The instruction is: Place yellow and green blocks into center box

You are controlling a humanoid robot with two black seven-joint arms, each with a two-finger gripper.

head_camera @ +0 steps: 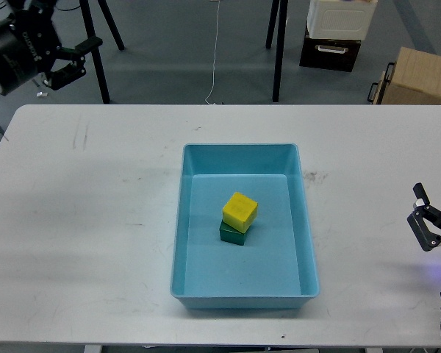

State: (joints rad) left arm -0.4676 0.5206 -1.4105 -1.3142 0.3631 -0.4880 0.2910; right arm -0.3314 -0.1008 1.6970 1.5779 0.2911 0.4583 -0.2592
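The yellow block covers most of the green block, leaving only a low front strip showing. The right gripper sits at the picture's right edge, its arm cut off there. The left arm is cropped by the top left corner. The cardboard box runs off the right edge.

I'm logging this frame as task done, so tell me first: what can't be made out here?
- Green block: head view, mostly covered by the yellow block on it.
- Right gripper: cut by the right edge; jaw state unclear.
- Left gripper: dark, small, near the top-left corner; fingers indistinct.
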